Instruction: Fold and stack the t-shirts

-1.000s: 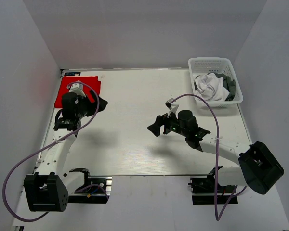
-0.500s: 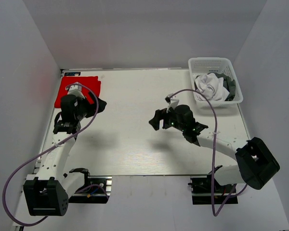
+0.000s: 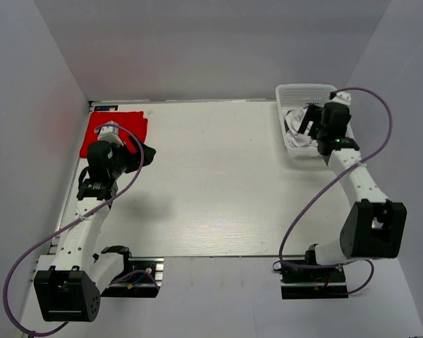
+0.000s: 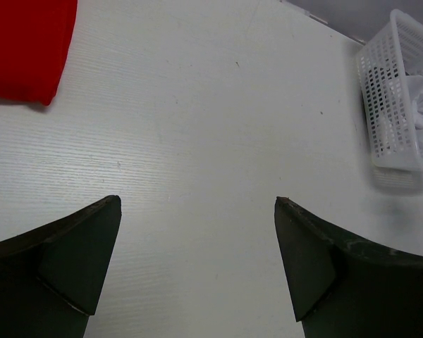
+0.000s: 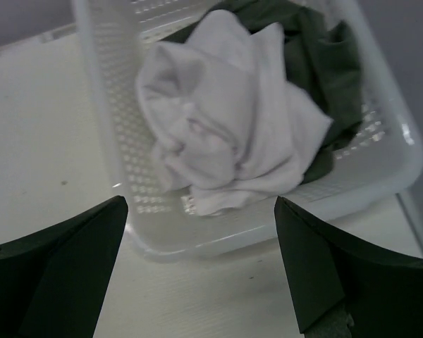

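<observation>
A folded red t-shirt lies flat at the table's far left; its corner shows in the left wrist view. My left gripper hovers just right of it, open and empty over bare table. A crumpled white t-shirt sits in the white lattice basket on top of a dark grey t-shirt. My right gripper hangs open and empty at the basket's near rim, just short of the white t-shirt. From above, the right gripper covers part of the basket.
The basket stands at the table's back right corner, close to the right wall, and shows at the right edge of the left wrist view. White walls enclose the table on three sides. Cables loop off both arms.
My right arm has swung from the middle of the table to the basket at the back right, gripper still open. The left arm has barely moved.
</observation>
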`<act>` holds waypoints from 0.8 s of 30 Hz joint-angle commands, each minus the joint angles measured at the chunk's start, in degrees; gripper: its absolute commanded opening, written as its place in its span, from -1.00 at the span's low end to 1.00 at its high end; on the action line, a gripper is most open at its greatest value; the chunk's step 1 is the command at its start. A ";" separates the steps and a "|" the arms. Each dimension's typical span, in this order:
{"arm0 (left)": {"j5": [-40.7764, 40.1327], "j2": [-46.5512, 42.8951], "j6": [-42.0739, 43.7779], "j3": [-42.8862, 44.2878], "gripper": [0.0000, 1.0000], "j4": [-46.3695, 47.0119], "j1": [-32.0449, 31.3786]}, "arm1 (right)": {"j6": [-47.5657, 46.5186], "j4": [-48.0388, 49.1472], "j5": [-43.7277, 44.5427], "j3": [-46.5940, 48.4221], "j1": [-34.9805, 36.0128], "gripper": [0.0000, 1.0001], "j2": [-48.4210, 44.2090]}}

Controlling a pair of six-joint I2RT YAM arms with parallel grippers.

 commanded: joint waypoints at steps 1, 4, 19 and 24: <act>0.68 -1.45 0.29 -0.33 0.99 0.87 -0.10 | -7.52 -7.68 -4.23 7.11 -6.23 0.81 6.08; -0.20 -0.84 0.29 0.37 0.99 0.17 -0.10 | -10.15 -11.63 -5.45 13.45 -10.37 0.81 14.17; -1.34 3.55 0.91 0.98 0.99 0.78 -0.10 | -18.69 -8.40 -9.77 26.10 -15.92 0.81 35.71; -1.87 4.61 0.91 0.98 0.99 0.78 -0.10 | -17.98 -7.86 -11.70 28.83 -16.01 0.76 40.46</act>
